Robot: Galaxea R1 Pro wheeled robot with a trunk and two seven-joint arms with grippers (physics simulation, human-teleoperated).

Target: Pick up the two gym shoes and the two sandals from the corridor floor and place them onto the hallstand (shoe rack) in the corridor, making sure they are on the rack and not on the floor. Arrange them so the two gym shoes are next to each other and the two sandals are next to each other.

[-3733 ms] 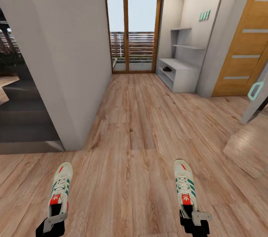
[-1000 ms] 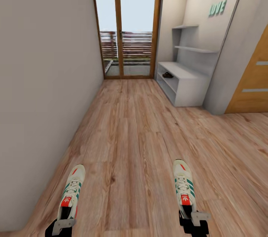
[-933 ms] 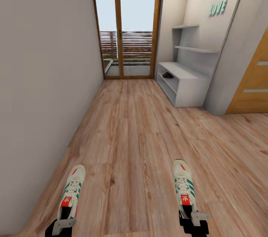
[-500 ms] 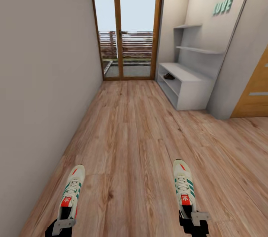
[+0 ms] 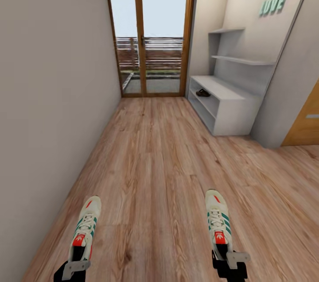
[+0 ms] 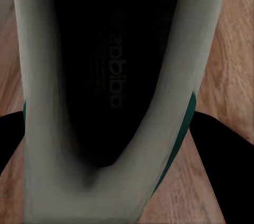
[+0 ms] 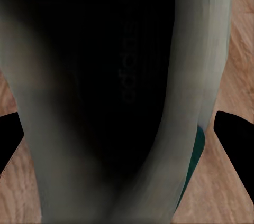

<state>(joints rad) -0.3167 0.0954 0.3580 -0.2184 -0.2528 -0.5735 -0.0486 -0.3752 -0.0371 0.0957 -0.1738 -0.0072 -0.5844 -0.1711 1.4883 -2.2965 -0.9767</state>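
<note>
Corridor floor ahead, hallstand far right. Left gripper clamps gym shoe, right gripper grips other gym shoe. Carry step; next roll closer, set both side by side.

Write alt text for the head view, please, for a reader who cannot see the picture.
Each gripper holds one white gym shoe by the heel, toes forward: left gripper with the left shoe, right gripper with the right shoe. Wood floor leads to glass doors; the pale hallstand stands ahead on the right.
</note>
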